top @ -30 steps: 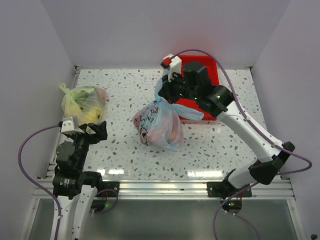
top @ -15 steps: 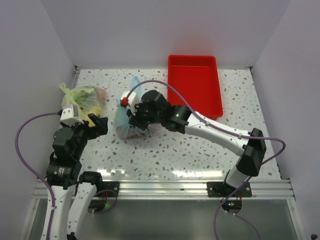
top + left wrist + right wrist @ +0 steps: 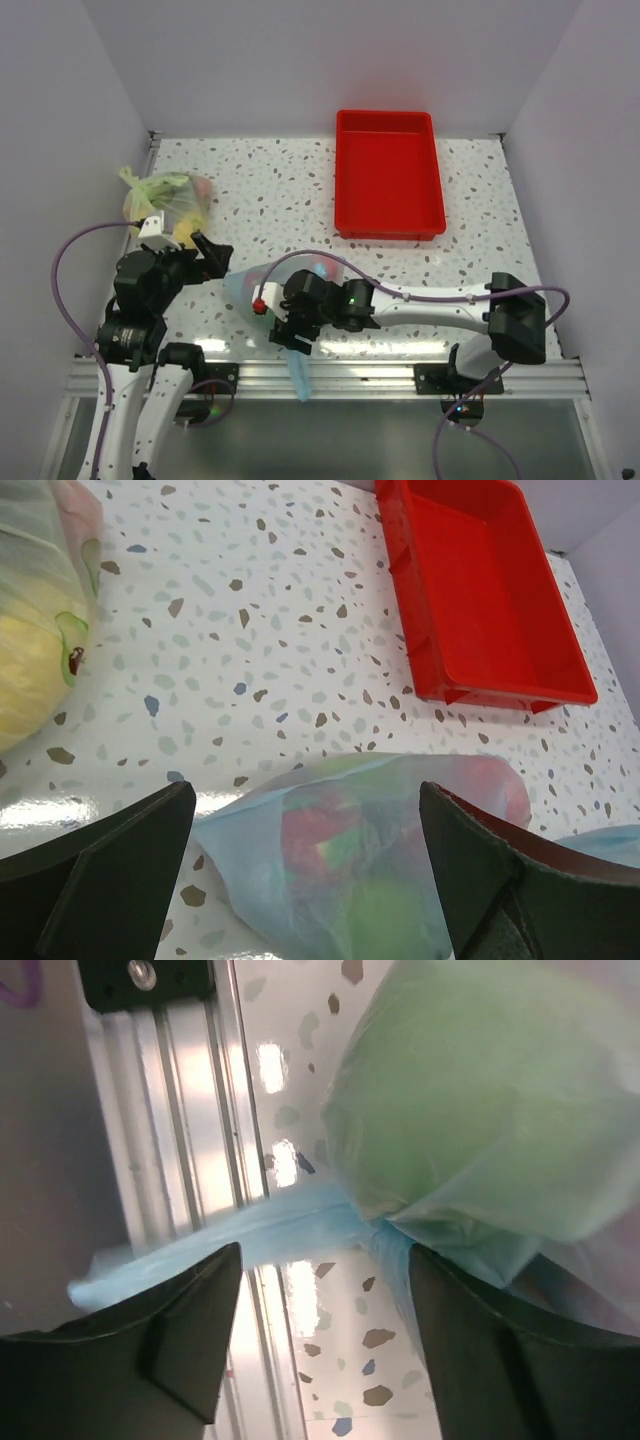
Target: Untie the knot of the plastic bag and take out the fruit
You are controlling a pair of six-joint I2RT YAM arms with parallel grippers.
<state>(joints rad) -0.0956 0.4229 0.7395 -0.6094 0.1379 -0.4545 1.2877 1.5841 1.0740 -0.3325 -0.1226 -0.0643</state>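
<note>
Dragged down from the middle left of the top view half a second ago, the light blue plastic bag (image 3: 243,286) now lies at the lower centre of the frame, close to the near edge of the speckled counter (image 3: 300,190). The right arm has folded low across the bottom of the frame with it. The right tool (image 3: 287,335) sits over the bag's lower end. Its wrist view shows the two fingers apart, clamped on nothing, with the twisted handles (image 3: 230,1242) running leftward past the fingertips and over the aluminium rail (image 3: 190,1080). Where they meet the bulging bag, the knot (image 3: 375,1228) is a small pinched bunch. Fruit (image 3: 312,825) shows through the film: red and green blurs in the left wrist view, one round green shape at the upper right of the right wrist view. The left tool (image 3: 307,790) hangs above the bag's left end, fingers spread wide. A yellow-green bag (image 3: 165,198) rests at far left and a red tray (image 3: 390,178) at upper right, both a short way from the blue bag.
</note>
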